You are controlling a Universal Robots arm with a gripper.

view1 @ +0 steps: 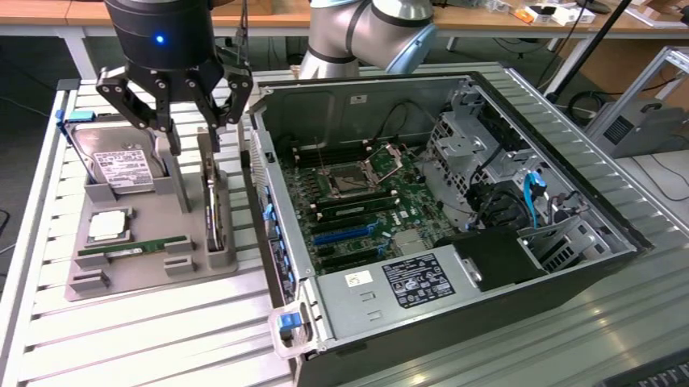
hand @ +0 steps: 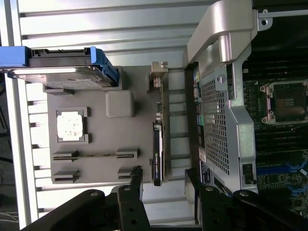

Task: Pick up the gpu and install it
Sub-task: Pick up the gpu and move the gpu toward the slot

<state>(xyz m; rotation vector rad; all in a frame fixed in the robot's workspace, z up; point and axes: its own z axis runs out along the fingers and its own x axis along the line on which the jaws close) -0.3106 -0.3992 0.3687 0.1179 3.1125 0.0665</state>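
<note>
Slatted metal table (view1: 129, 339), exterior view: gpu (view1: 215, 205) on edge in grey tray (view1: 161, 218) beside open computer case (view1: 356, 93); gripper (view1: 192, 129) just above, jaws spread, empty. Wrist view: gpu (hand: 158, 144) in line with gap between fingers (hand: 136, 183). Probably stiff, light, fragile; best pinched across flat faces.

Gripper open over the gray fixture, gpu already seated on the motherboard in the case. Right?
No. The gripper is open over the gray fixture, but the gpu stands on edge in that fixture, outside the case, not on the motherboard. The exterior view shows it.
</note>
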